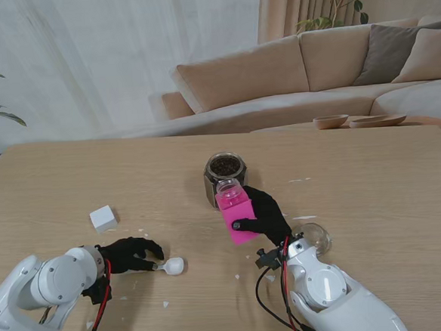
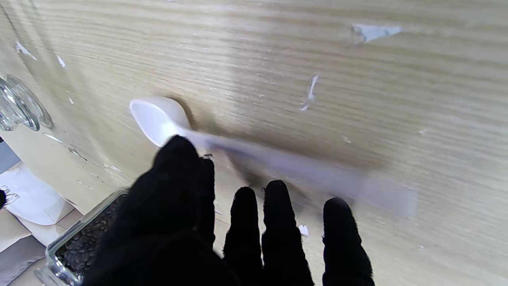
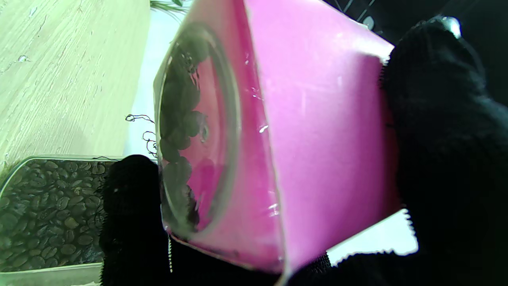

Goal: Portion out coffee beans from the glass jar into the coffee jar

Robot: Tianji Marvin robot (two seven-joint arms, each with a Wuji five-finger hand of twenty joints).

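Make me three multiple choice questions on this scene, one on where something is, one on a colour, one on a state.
1. Where does the white spoon lie?
A. On the table by the left hand
B. Inside the glass jar
C. On the sofa

2. What colour is the jar in the right hand?
A. Green
B. Pink
C. Blue

3. How is the pink jar now?
A. Lying flat on the table
B. Lidded and standing
C. Held, with beans inside

Answers: 1 A, the spoon rests at the left hand's fingertips. 2 B, its body is pink. 3 C, the right wrist view shows beans through its clear base.
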